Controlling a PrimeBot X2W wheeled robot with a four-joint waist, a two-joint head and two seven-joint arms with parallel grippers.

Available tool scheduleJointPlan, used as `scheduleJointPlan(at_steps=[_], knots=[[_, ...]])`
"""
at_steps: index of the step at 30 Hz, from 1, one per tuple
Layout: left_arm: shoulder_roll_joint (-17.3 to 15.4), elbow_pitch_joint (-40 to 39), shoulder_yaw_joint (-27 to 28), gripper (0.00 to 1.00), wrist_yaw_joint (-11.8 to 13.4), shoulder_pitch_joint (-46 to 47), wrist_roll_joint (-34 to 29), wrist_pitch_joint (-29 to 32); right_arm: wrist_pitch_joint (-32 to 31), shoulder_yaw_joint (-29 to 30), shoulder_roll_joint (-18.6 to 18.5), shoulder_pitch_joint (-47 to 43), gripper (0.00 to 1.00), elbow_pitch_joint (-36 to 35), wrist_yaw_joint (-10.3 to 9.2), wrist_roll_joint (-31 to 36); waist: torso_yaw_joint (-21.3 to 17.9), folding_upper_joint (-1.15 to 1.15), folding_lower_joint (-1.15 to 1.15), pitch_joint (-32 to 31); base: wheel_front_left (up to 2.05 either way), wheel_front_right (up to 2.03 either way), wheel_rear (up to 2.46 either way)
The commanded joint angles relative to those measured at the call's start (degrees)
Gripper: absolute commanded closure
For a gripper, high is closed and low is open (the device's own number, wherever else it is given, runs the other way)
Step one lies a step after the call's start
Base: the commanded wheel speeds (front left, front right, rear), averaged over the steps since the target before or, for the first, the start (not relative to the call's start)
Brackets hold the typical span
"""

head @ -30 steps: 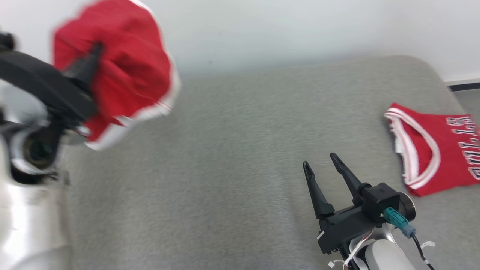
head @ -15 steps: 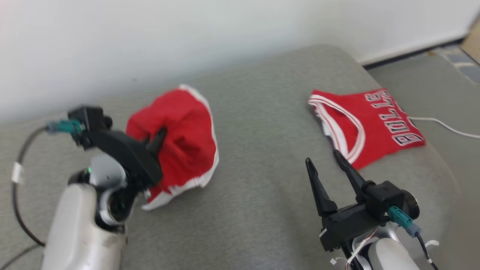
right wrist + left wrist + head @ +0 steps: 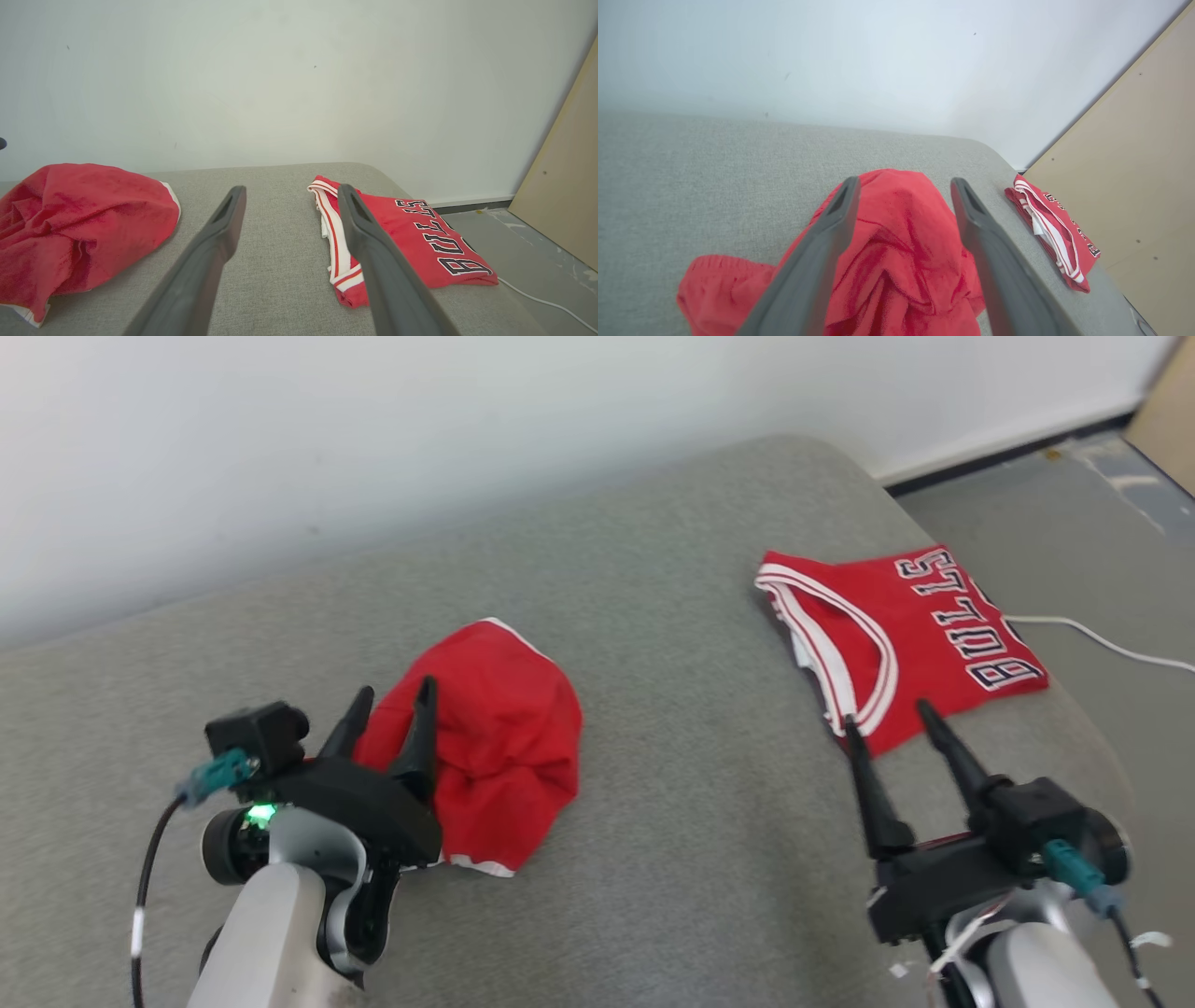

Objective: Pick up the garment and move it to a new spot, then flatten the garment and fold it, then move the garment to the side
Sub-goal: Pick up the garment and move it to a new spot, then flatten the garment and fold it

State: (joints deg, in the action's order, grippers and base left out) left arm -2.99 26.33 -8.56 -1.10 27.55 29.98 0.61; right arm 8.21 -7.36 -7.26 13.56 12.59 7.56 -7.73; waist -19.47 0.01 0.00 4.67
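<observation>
The garment (image 3: 504,756) is a crumpled red piece with white trim, lying in a heap on the grey padded surface (image 3: 653,728) at the left. My left gripper (image 3: 396,689) stands open at the heap's near left edge. In the left wrist view the garment (image 3: 896,233) bulges between the spread fingers of the left gripper (image 3: 904,181), which do not pinch it. My right gripper (image 3: 886,713) is open and empty at the lower right. In the right wrist view the right gripper (image 3: 290,188) points at bare surface, with the garment (image 3: 79,219) off to its left.
A folded red jersey (image 3: 915,625) with BULLS lettering lies near the surface's right edge, just beyond my right fingertips; the same jersey (image 3: 420,238) and jersey (image 3: 1050,233) show in both wrist views. A white cable (image 3: 1102,639) lies on the floor at the right. A beige board (image 3: 1167,420) leans beyond.
My left arm came down from high up with the garment and set it on the surface, then its fingers opened. The head camera also shifted. The right gripper stayed open.
</observation>
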Motion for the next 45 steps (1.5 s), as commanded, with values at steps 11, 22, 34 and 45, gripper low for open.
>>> scheduleJointPlan(at_steps=[11, 22, 34, 45], knots=[[-3.9, -3.9, 0.7, 0.0, -0.1, -7.9, -7.8, -15.4, 0.2, 7.2, -2.8, -2.7, 0.0, 0.7, -0.17, 0.4, 10.9, -0.01, 0.0, -6.1, 0.0, 0.0, 0.0], [-4.4, -12.8, 7.6, 0.0, -1.7, -21.1, -12.6, -15.7, 1.9, 6.8, -3.8, -4.6, 0.0, 4.3, -0.17, -0.7, 16.0, -0.01, 0.0, -8.3, 0.0, 0.0, 0.0], [-2.9, -15.4, 12.4, 0.0, -2.0, -30.7, -16.6, -15.7, 2.7, 5.6, -2.9, -6.6, 0.0, 6.9, -0.17, -1.4, 17.3, -0.01, 0.0, -9.8, 0.0, 0.0, 0.0], [-2.0, -16.1, 14.2, 0.0, -2.4, -31.7, -17.7, -15.7, 3.3, 5.0, -2.6, -6.8, 0.0, 8.2, -0.17, -1.5, 17.2, -0.01, 0.0, -10.2, 0.0, 0.0, 0.0]])
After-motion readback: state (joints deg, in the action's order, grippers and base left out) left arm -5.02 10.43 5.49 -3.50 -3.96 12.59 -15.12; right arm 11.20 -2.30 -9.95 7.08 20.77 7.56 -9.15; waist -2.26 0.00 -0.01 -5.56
